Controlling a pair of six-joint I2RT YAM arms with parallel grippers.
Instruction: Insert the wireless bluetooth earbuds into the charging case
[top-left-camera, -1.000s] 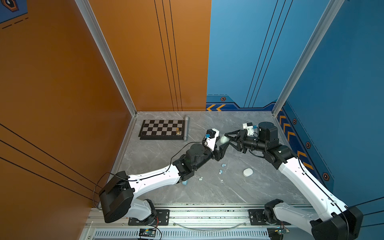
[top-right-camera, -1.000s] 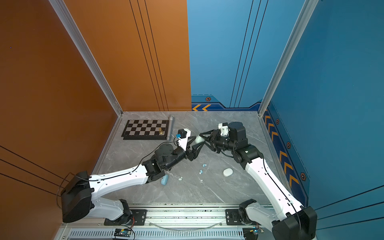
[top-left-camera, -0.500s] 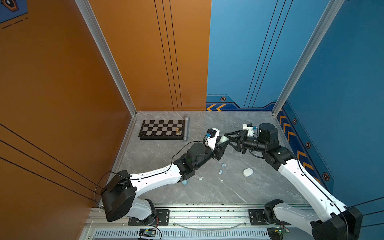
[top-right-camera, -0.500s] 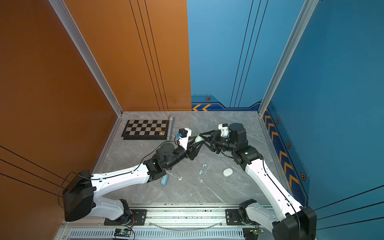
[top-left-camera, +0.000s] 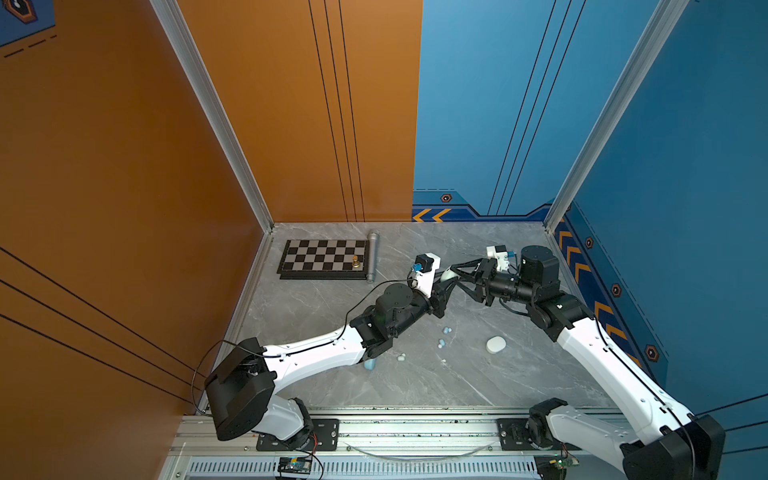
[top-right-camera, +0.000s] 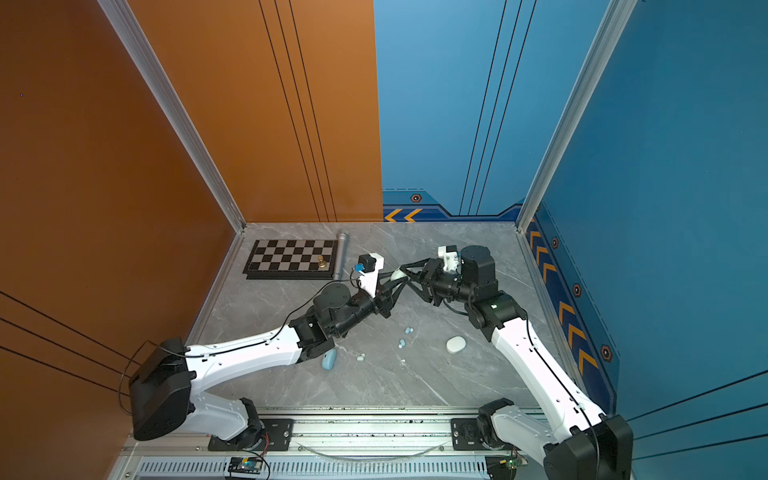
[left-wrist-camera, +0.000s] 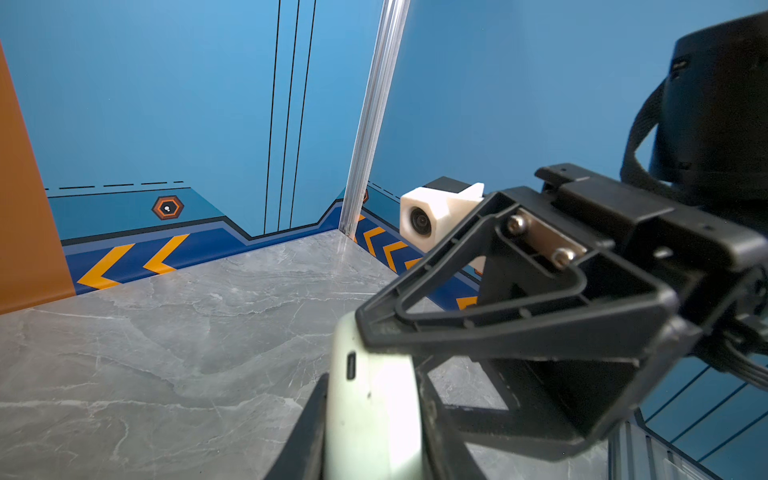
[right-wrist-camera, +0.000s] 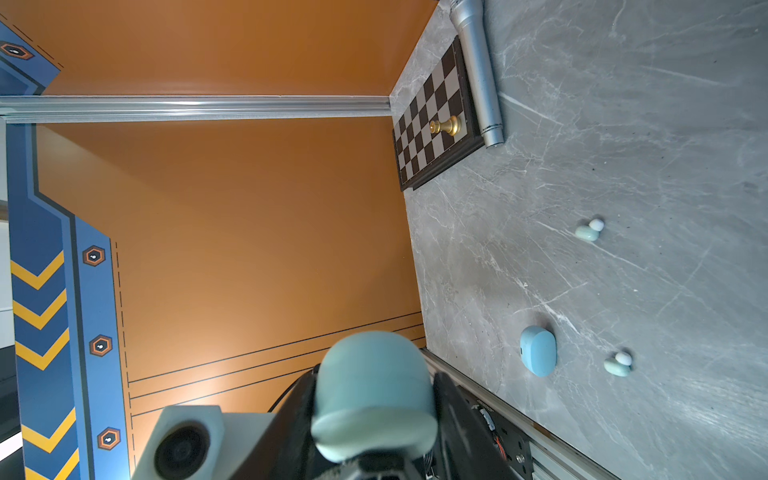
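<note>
Both arms reach inward and meet mid-air: my left gripper (top-left-camera: 447, 279) clamps the mint case (left-wrist-camera: 370, 415), my right gripper (top-left-camera: 454, 276) straddles it, grip unclear. Earbuds (top-left-camera: 446, 331) lie loose on the table (top-left-camera: 332, 316), nearer side.

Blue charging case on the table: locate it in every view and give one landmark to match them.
In a top view: blue charging case peeking out from under the left forearm.
In a top view: the case beside that forearm, more exposed.
Left wrist view: not in it.
Right wrist view: the case beside a mint earbud.
Landmark: chessboard with gold pawn, in all but the left wrist view.
</note>
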